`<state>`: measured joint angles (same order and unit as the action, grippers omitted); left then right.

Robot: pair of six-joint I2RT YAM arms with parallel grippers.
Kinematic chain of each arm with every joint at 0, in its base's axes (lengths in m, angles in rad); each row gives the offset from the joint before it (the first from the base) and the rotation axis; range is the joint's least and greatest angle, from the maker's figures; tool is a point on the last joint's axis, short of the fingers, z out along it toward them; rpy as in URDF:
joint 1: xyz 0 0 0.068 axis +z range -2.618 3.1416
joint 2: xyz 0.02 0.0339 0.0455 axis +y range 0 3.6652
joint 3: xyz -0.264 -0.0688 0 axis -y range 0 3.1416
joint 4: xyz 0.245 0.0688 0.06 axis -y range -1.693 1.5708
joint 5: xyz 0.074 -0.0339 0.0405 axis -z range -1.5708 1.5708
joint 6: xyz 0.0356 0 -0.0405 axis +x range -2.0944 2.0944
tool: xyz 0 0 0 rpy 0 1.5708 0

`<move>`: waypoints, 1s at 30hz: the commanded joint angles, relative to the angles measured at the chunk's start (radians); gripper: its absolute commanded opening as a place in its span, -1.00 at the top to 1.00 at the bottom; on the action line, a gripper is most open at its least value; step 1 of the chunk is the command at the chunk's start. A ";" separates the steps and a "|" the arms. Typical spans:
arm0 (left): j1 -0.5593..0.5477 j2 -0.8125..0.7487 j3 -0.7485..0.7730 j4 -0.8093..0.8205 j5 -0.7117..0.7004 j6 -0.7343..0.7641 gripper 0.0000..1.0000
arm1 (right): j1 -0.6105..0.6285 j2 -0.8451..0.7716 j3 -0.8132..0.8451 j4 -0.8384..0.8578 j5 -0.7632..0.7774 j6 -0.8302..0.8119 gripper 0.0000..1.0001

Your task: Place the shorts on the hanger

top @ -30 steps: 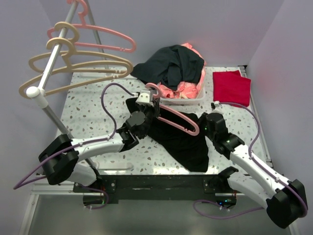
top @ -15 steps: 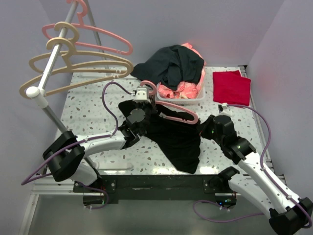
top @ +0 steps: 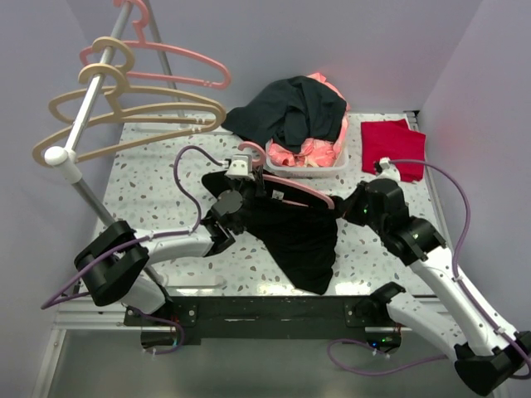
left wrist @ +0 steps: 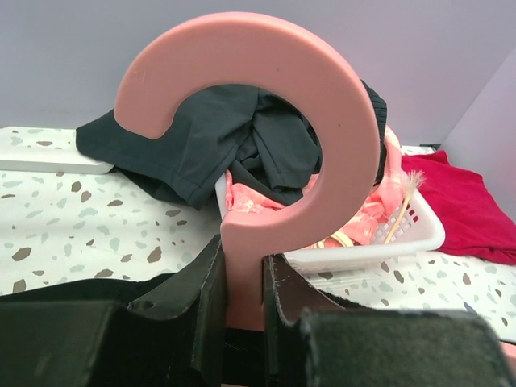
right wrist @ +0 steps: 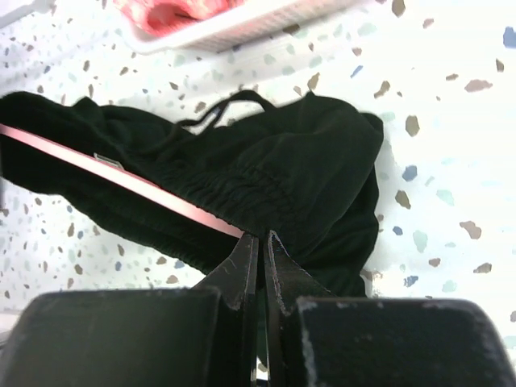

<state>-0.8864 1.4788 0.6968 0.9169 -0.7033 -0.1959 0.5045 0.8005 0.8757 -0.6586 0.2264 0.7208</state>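
The left end effector [left wrist: 242, 282] is clamped on the neck of the hanger [left wrist: 343, 113], whose long arm runs rightward toward the nearer right end effector [right wrist: 260, 246]. The shorts [top: 299, 240] hang around the hanger above the bench [top: 149, 182] between them. The right wrist view alone shows those fingers pinched nearly together at the waistband, seemingly on fabric where the pink arm ends.
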 commanded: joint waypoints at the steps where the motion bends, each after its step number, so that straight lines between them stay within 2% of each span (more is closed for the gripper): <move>1: -0.017 -0.038 -0.005 0.122 -0.051 0.095 1.00 | -0.003 0.022 0.143 -0.055 0.030 -0.046 1.00; 6: -0.049 -0.054 0.021 0.106 -0.056 0.115 1.00 | -0.003 0.063 0.236 -0.058 -0.050 -0.054 1.00; 11: -0.098 -0.086 0.113 -0.019 -0.105 0.104 1.00 | -0.001 0.095 0.321 -0.056 -0.122 -0.050 1.00; 15: -0.135 -0.118 0.187 -0.150 -0.128 0.087 1.00 | -0.001 0.106 0.413 -0.078 -0.108 -0.070 1.00; 20: -0.180 -0.153 0.320 -0.297 -0.114 0.096 1.00 | -0.001 0.152 0.607 -0.137 -0.081 -0.136 1.00; 26: -0.224 -0.175 0.489 -0.484 -0.042 0.156 1.00 | -0.001 0.239 0.818 -0.205 -0.139 -0.215 1.00; 30: -0.267 -0.169 0.581 -0.601 -0.068 0.223 1.00 | -0.001 0.276 0.928 -0.239 -0.192 -0.254 1.00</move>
<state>-1.1130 1.3415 1.1732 0.4259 -0.7834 -0.0689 0.5045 1.0519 1.6989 -0.8764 0.1070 0.5392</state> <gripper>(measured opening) 0.228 0.018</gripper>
